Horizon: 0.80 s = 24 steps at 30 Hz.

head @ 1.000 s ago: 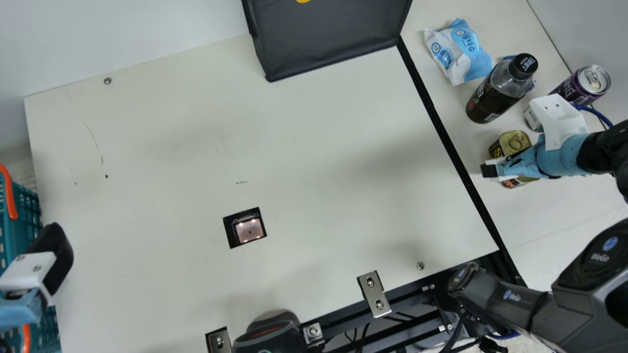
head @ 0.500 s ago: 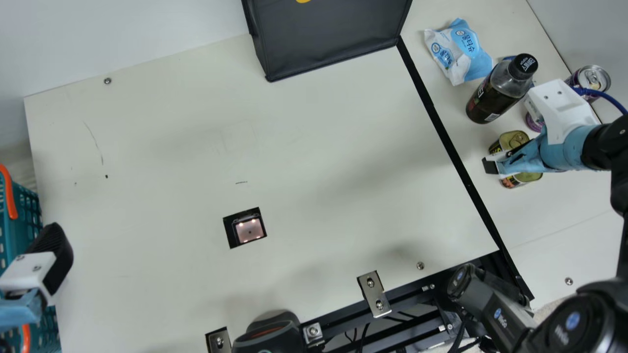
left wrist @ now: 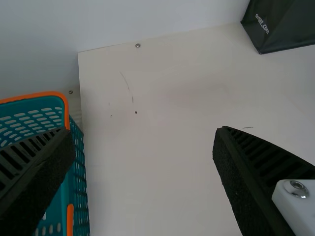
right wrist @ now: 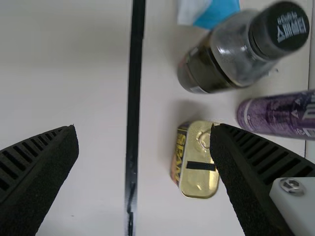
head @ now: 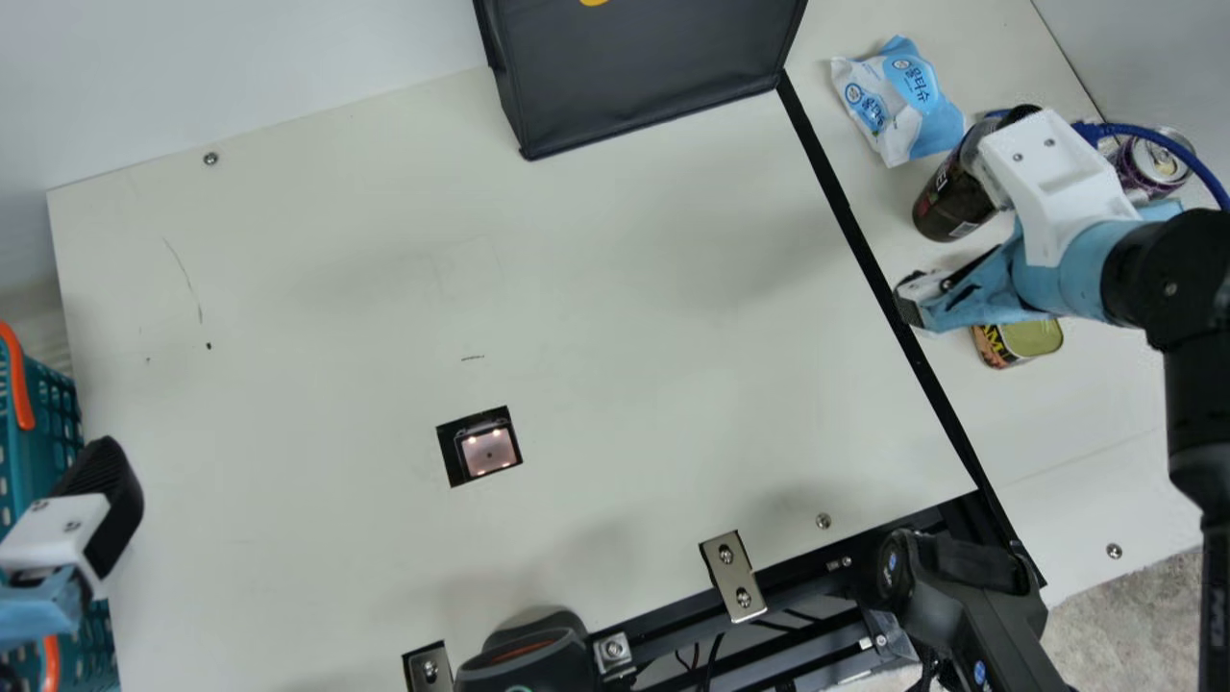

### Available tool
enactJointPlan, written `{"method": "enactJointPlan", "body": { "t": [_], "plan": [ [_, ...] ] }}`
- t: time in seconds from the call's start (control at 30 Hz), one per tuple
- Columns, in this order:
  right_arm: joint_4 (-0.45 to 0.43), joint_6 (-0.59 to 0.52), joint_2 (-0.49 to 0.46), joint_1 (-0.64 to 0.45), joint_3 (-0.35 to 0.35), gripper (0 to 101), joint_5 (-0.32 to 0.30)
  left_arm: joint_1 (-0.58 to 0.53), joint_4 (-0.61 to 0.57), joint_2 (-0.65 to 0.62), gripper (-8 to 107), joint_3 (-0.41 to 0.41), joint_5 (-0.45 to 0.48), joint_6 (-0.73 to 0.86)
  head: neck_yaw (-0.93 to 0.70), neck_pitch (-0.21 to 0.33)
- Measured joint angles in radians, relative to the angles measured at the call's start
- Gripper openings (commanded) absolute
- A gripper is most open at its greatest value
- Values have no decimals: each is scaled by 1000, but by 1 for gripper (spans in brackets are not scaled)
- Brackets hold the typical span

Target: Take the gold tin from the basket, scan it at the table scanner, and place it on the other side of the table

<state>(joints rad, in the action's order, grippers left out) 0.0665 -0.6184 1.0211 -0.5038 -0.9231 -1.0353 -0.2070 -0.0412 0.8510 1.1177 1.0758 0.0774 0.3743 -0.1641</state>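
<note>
The gold tin point(head: 1023, 338) stands on the table's right part, beyond the black strip, with its far end hidden under my right gripper point(head: 908, 303) in the main view. In the right wrist view my right gripper point(right wrist: 142, 130) is open with nothing held; the tin point(right wrist: 199, 169) is beside one finger, seen in the gap. At the far left my left gripper point(head: 77, 533) hangs by the teal basket point(head: 38, 384). The left wrist view has the left gripper point(left wrist: 142, 130) open and empty, one finger over the basket point(left wrist: 78, 162). The table scanner point(head: 488, 452) lies in the tabletop.
A dark bottle point(head: 947, 197), a purple can point(head: 1148, 163) and a blue-white packet point(head: 903, 101) lie beyond the tin. A black bag point(head: 644, 77) stands at the back. A handheld device point(head: 528, 654) sits at the front edge, beside metal brackets point(head: 732, 577).
My right gripper has moved leftward off part of the tin, toward the black strip, and its arm has swung along. The tin has stayed in place. The left arm has kept still.
</note>
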Motion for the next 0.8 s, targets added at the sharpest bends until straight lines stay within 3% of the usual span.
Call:
{"method": "enactJointPlan", "body": {
  "t": [0.5, 0.67, 0.8],
  "plan": [
    [-228, 495, -31, 531, -177, 95, -46, 0, 0, 0, 90, 0, 0, 0, 0, 0],
    [-234, 580, -57, 610, -206, 95, -73, 37, 4, -27, 90, 26, 32, -23, -31, 0],
    [-169, 566, -142, 575, -240, 95, -114, 109, 10, -64, 90, 60, 87, -52, -117, 2]
  ]
}}
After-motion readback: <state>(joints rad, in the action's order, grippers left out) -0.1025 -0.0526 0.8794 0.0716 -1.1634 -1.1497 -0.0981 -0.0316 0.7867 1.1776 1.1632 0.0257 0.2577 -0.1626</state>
